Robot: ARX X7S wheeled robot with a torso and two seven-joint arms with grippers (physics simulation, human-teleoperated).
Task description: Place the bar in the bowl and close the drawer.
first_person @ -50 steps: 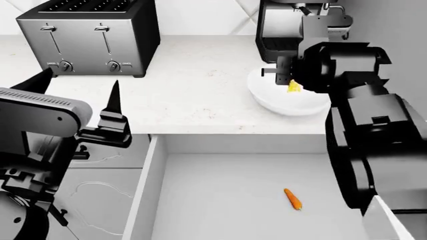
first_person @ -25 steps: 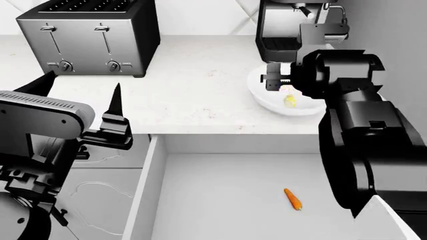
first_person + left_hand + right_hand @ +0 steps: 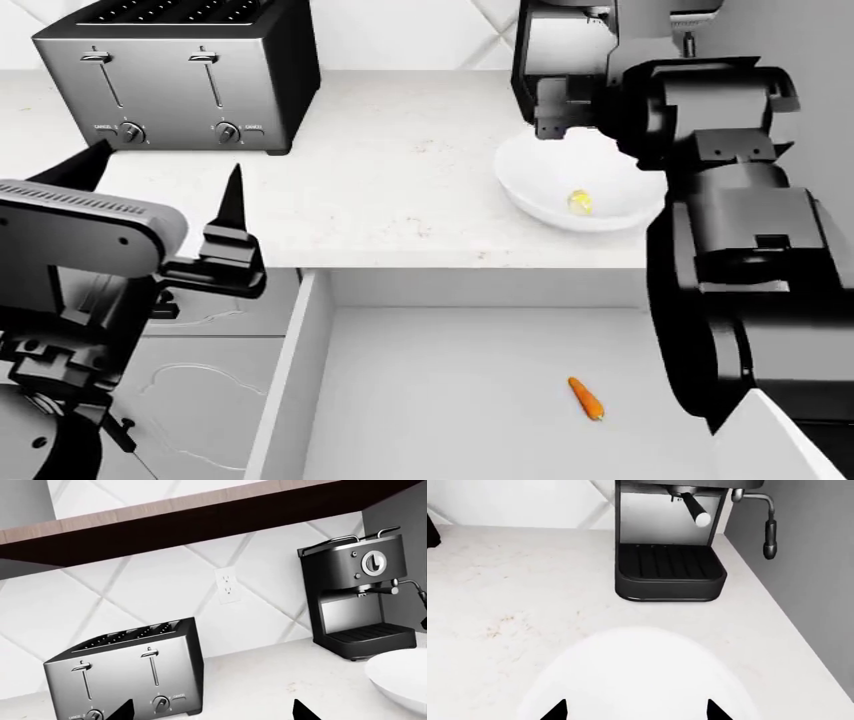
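The small pale yellow bar (image 3: 581, 202) lies inside the white bowl (image 3: 534, 195) on the counter, in front of the coffee machine. My right gripper (image 3: 561, 122) is open and empty above the bowl's far rim; in the right wrist view its fingertips (image 3: 557, 711) straddle the bowl (image 3: 640, 675). The drawer (image 3: 400, 400) stands open below the counter edge, with light grey inside walls. My left gripper (image 3: 160, 190) is open and empty over the counter's front left; its fingertips (image 3: 123, 711) show in the left wrist view. The bowl's rim (image 3: 400, 677) shows there too.
A small orange carrot-like piece (image 3: 585, 398) lies in the drawer. A silver toaster (image 3: 180, 70) stands at the back left, also in the left wrist view (image 3: 127, 672). A black coffee machine (image 3: 574, 50) stands behind the bowl (image 3: 670, 555). A grey wall bounds the right side.
My right gripper let the bar go; it dropped into the bowl. The gripper then rose and drew back toward the coffee machine. The left arm has not moved.
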